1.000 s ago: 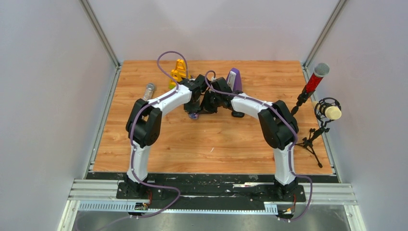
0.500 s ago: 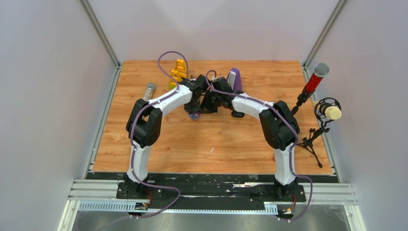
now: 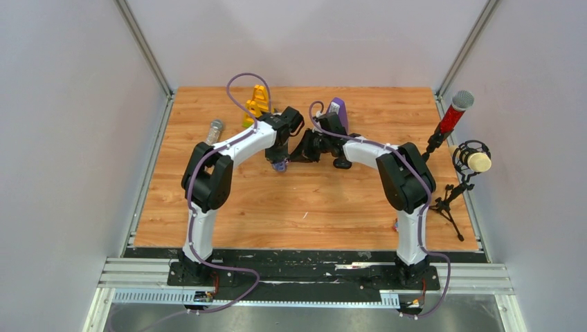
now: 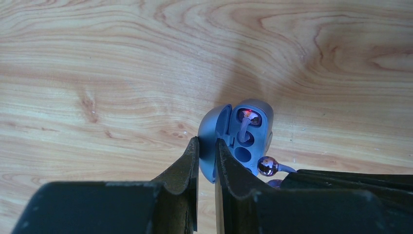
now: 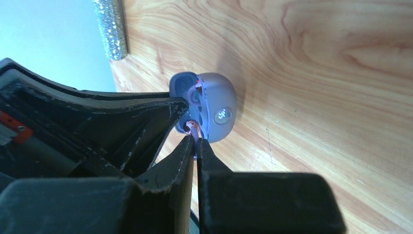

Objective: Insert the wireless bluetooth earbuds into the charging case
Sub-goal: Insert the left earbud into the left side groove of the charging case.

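The left arm's jaws pinch the open lid [image 4: 212, 139] of the grey-blue oval plastic charging case [image 4: 254, 127]; the right arm's jaws clamp 1 shiny-tipped earbud [image 5: 193, 127] just beside it.

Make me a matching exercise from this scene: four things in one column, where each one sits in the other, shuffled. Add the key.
Things
1. case lid
2. earbud with the red glow
3. second earbud
4. glittery tube

Places
A. lying alone on the table
B. pinched by the left gripper
C. seated in the charging case
D. held at the tips of the right gripper

Pairs: 1-B, 2-C, 3-D, 4-A
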Available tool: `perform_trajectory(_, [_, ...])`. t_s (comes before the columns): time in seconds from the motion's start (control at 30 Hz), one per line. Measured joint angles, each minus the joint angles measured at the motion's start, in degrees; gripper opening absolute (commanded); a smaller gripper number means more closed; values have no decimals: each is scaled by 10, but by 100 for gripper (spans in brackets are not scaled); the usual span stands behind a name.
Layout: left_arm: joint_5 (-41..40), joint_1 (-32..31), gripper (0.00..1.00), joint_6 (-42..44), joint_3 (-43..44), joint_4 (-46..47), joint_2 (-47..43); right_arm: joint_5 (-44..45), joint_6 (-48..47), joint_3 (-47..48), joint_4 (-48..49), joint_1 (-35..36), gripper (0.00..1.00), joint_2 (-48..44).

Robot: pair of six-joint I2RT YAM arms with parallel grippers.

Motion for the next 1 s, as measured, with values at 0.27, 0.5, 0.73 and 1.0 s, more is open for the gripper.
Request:
perform_trajectory(0.27, [5, 4, 0, -2, 2, 1, 0, -6, 7, 0, 24, 1, 0, 0])
perform_trajectory(0.5, [8, 5, 0, -9, 2, 0, 0, 9, 7, 0, 25, 13, 0, 0])
perform_trajectory(0.73, [2, 5, 0, -18, 2, -4, 0, 41, 3, 1, 16, 33, 0, 0])
perform_trajectory(1.0, [-9, 3, 0, -28, 2, -12, 0, 85, -15, 10, -10, 39, 0, 0])
